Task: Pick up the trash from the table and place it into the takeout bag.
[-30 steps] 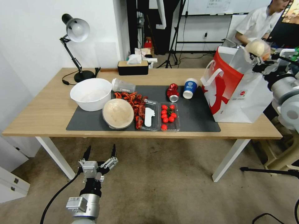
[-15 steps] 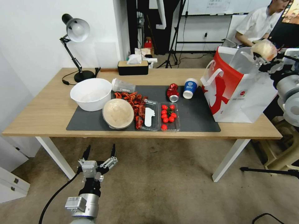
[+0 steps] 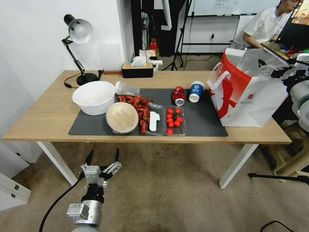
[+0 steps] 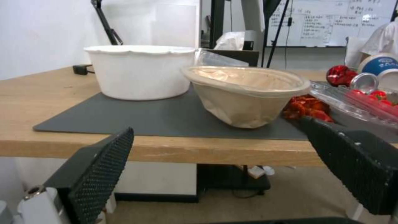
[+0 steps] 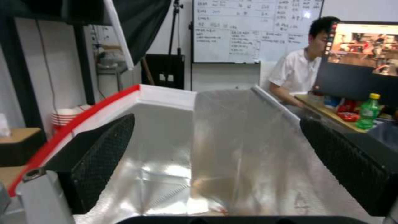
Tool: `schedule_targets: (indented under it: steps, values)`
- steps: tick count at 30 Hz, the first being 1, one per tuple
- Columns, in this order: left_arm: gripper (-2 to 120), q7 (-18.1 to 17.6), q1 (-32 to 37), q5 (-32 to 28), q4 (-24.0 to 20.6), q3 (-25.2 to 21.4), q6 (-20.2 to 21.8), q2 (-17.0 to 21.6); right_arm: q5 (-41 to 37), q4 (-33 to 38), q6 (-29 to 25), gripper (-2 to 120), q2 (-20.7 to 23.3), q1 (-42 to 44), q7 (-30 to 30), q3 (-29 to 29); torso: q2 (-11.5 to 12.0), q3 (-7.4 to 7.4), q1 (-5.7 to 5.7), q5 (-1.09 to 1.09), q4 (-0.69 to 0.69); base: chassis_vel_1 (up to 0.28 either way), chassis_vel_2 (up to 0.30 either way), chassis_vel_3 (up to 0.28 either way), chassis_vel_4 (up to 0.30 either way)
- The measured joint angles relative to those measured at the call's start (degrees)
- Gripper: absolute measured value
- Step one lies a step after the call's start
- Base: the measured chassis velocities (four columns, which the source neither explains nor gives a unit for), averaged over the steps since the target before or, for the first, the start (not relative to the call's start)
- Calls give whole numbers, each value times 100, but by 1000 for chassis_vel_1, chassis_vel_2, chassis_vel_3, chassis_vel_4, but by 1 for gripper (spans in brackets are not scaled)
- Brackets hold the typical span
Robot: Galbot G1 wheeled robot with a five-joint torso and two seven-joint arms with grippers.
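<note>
**Right gripper open over the bag; trash on the mat**

The bag stands upright at the right end of the table, its mouth open and its foil lining showing. The right gripper hangs over that mouth with its fingers spread and nothing between them; deep inside the bag lies something pale and orange, too blurred to name.

Left of the bag, on the dark mat, the paper cup lies on its side, and just beside it the red can does too. Farther left come a tray of tomatoes, a second clear tray, a scatter of red scraps, then the beige dish tilted at the mat's front. The clear cup lies on its side behind the dish, beside the white bowl.

A desk lamp and a tissue box sit along the table's far edge. The floor is brown carpet; a whiteboard hangs behind.

The left gripper waits low before the table, fingers apart, empty.
</note>
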State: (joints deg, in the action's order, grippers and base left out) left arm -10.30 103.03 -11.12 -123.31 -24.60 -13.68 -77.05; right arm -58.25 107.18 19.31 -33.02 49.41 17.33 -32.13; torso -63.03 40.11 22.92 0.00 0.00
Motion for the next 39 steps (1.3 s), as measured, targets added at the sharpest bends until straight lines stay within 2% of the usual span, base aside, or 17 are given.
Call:
schedule_targets:
  steps: [1, 3, 8, 12, 16, 18, 22, 25, 26, 28, 29, 31, 33, 35, 39]
  values:
    - [100, 0, 0, 0, 0, 0, 0, 0, 0, 0, 0, 100, 0, 0, 0, 0, 0, 0, 0, 0, 0, 0, 0, 0, 0]
    - [100, -5, 5, 1, -2, -30, 0, 4, -41, 153, -397, 100, -21, 18, -102, -90, 0, 0, 0, -2, 1, 0, 0, 0, 0]
    - [100, -7, 19, 12, -2, -58, -2, -3, -41, 419, -651, 100, -28, 204, -265, -289, 0, 0, 0, -1, 0, 0, 0, 0, 0]
    - [100, -2, 45, 26, -2, -50, -16, -12, -43, 1137, -832, 100, -172, 895, -489, -662, -1, -1, -1, -2, -1, 0, 0, 0, 0]
    - [100, 1, 34, 30, 14, -31, -24, -28, 40, 1583, -977, 100, -383, 1397, -583, -764, 0, 0, 0, -1, 0, 0, 0, 0, 0]
    - [100, 8, 31, 38, 31, -4, -29, -53, 332, 1974, -1195, 100, -657, 1999, -701, -864, 0, -1, 0, -1, 0, 0, 0, 0, 0]
    - [100, 10, 33, 40, 53, 6, -39, -71, 694, 2163, -1254, 100, -891, 2494, -869, -969, 0, -1, 0, -2, 1, 0, 0, 0, 0]
    - [100, 16, 25, 41, 115, 22, -55, -81, 1628, 2305, -1748, 100, -1521, 3632, -1345, -1102, 0, -1, 0, -2, -1, 0, 0, 0, 0]
    - [100, 16, 25, 41, 115, 22, -55, -81, 1628, 2305, -1748, 100, -1521, 3632, -1345, -1102, 0, -1, 0, -2, -1, 0, 0, 0, 0]
    - [100, 21, -4, 41, 162, 47, -59, -83, 2050, 2268, -2050, 100, -1951, 4188, -1536, -1073, -1, -1, -1, 1, -2, 0, 0, 0, 0]
    - [100, 21, -4, 41, 162, 47, -59, -83, 2050, 2268, -2050, 100, -1951, 4188, -1536, -1073, -1, -1, -1, 1, -2, 0, 0, 0, 0]
    - [100, 26, -36, 41, 195, 84, -61, -89, 2385, 2114, -2295, 100, -2304, 4522, -1724, -987, 0, -1, -1, -1, -2, 0, 0, 0, 0]
    - [100, 27, -42, 41, 203, 92, -61, -90, 2443, 2078, -2366, 100, -2372, 4570, -1760, -963, 0, -1, -1, 1, -1, 0, 0, 0, 0]
    - [100, 28, -74, 45, 268, 125, -64, -96, 2686, 1896, -2621, 100, -2700, 4737, -1884, -836, -1, -1, 0, -2, 0, 0, 0, 0, 0]
    - [100, 28, -83, 48, 323, 132, -97, -104, 2841, 1758, -2678, 100, -2944, 4814, -1938, -708, 0, -1, 0, 0, 0, 0, 0, 0, 0]
